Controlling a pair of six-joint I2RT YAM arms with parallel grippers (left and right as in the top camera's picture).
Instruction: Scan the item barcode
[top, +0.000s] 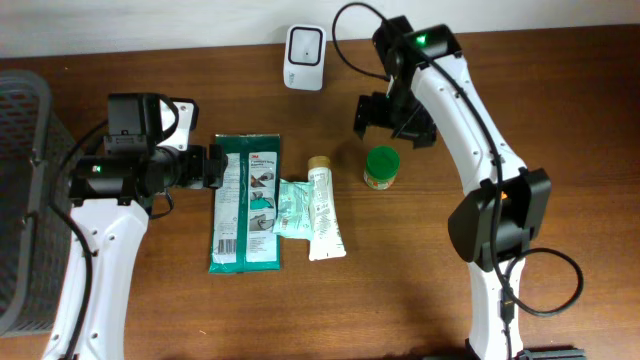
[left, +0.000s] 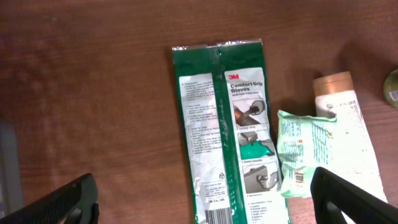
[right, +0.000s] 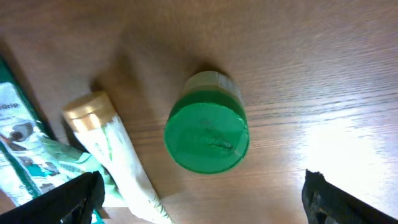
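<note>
**deskbot_dan:** So where's the green-lidded jar (right: 207, 130) at, anyone?

**yam_fan:** Standing upright on the table (top: 420, 280), lid up, just right of the white tube's (top: 324, 213) tan cap and not touching it. The right gripper (top: 392, 125) hangs right by it with jaws spread wide and nothing in them.

**deskbot_dan:** And the other stuff?

**yam_fan:** A small mint packet (left: 301, 158) laps over the tube, and left of that lies a green gloves pack (left: 230, 130), barcode at its near end. The left gripper (top: 213, 168) sits at the pack's left edge, also wide open and gripping nothing. The white scanner (top: 303, 44) is at the table's far edge, well apart from the jar. A grey basket (top: 22, 200) is way off left.
</note>
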